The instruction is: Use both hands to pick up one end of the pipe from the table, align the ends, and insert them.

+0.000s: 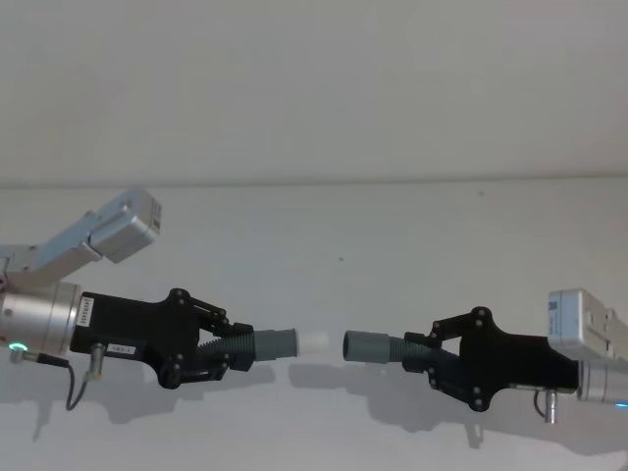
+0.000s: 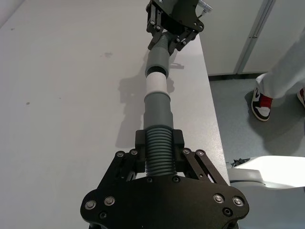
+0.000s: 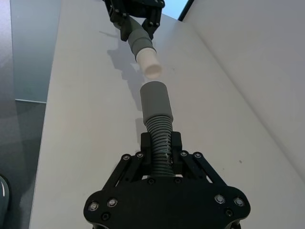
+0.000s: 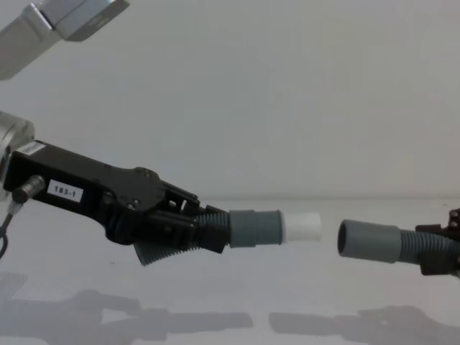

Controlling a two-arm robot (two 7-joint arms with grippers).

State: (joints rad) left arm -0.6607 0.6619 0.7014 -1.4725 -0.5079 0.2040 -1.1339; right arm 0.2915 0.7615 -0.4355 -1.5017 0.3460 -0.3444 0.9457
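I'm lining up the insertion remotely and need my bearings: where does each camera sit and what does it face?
Head: high, looking down at left gripper and right gripper above the table.
Chest: low, side-on; white tip faces socket, gap between.
Left wrist: on the left arm, along its hose end.
Right wrist: on the right arm, along its hose end.
All share both cuffs.

A small open gap separates white tip (image 1: 312, 343) from socket (image 1: 365, 346).
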